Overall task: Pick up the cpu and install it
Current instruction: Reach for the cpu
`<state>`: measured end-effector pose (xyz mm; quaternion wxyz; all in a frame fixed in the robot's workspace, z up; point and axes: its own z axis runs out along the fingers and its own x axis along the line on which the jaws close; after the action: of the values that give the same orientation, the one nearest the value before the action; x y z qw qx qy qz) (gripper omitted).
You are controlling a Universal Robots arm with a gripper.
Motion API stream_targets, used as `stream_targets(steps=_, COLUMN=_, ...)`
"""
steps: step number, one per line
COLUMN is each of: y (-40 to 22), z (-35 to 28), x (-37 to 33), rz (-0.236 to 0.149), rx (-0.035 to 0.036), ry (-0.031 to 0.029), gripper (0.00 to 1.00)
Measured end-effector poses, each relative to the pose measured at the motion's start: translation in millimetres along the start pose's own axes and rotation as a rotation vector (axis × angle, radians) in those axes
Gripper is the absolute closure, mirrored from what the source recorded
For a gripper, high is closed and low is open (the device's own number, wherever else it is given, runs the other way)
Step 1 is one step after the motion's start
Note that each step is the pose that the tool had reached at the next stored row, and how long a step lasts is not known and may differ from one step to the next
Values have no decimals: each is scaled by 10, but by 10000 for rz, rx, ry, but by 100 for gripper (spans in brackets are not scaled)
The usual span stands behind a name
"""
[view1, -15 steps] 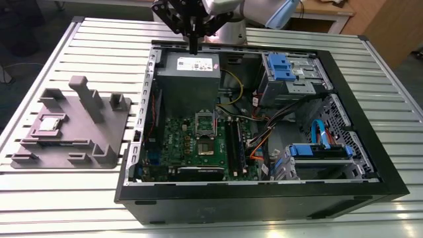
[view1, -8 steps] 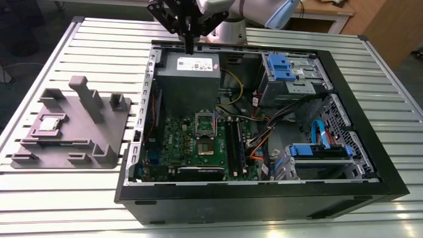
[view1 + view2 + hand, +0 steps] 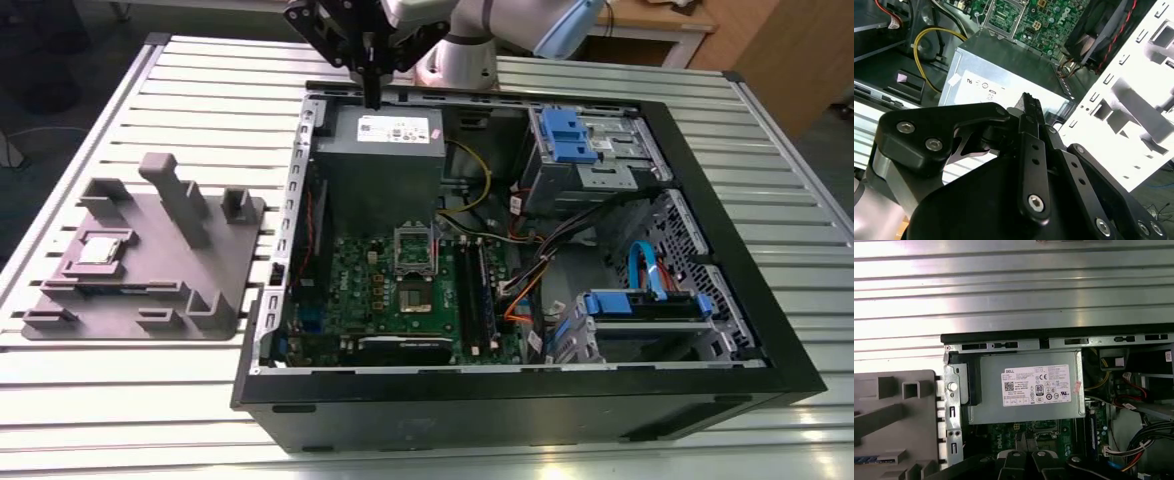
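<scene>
Currently the gripper (image 3: 372, 98) hangs at the top centre of the exterior view, above the rear edge of the open computer case (image 3: 534, 395) and over the power supply (image 3: 380, 130). Its fingers (image 3: 1029, 107) are pressed together into one narrow tip with nothing between them, so no part is carried.

The cpu (image 3: 104, 249) lies flat, metal top up, in a shallow seat on the grey fixture plate (image 3: 160, 262) at the exterior view's left, mid-height of the frame. It is well apart from the gripper and outside the case. Judgement: the seat keeps the chip square and at a known spot so that it can be taken from above.

The case lies on its side on the slatted worktop (image 3: 134, 400) with its panel off, which leaves the green motherboard (image 3: 394, 300) facing up. The dark socket (image 3: 418, 298) sits near the board's centre, and the metal frame just above it in the frame looks swung open; I see no chip in it.

Judgement: task at its start, pick not yet made.
</scene>
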<state>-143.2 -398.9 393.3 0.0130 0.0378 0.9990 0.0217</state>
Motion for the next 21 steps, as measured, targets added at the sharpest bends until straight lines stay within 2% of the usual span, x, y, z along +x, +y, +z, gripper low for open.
stream_targets(steps=12, y=-8, z=-2, x=106, rz=1, rx=-1, ry=-1, gripper=90)
stream_targets(steps=21, y=-10, z=-4, x=127, rz=2, rx=0, ry=0, gripper=90)
